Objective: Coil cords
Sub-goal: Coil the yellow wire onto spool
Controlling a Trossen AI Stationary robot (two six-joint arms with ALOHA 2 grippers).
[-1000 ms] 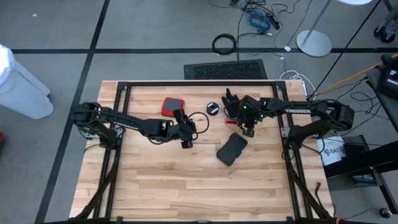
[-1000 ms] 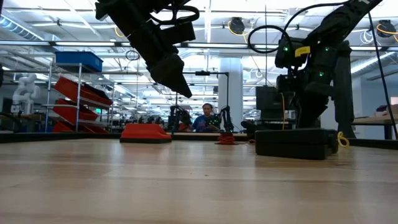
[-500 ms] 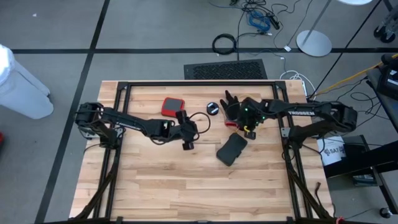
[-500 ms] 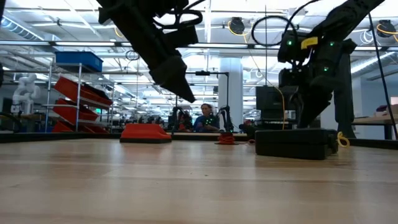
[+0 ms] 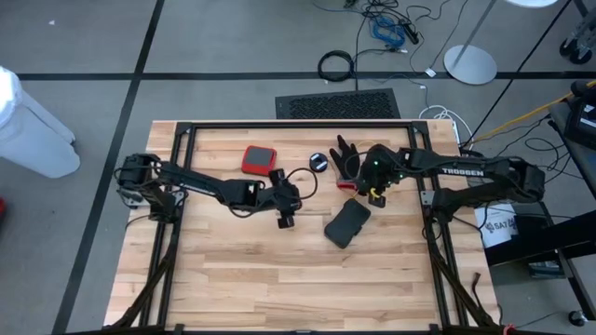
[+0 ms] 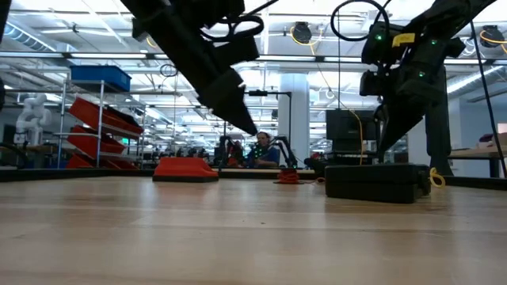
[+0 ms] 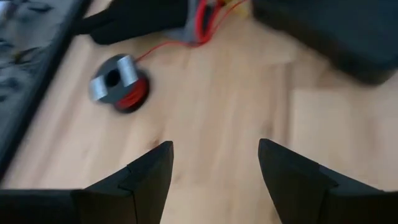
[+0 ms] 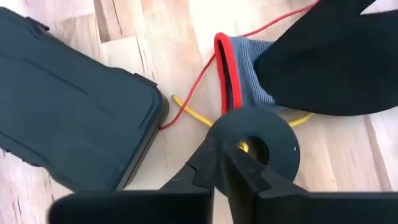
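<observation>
We see the right gripper (image 8: 221, 163), at center right of the high view, pinched nearly closed on the yellow cord's black reel (image 8: 253, 144), its flat face toward us; the red-orange cord (image 8: 193, 87) runs diagonally. The left gripper (image 7: 214, 168) gapes wide, empty.

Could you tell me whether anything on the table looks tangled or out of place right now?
Yes: the red cord and yellow cord lie loose and crossing, running under the black glove instead of wound on their reels. The right tool is shut on a black reel.
</observation>
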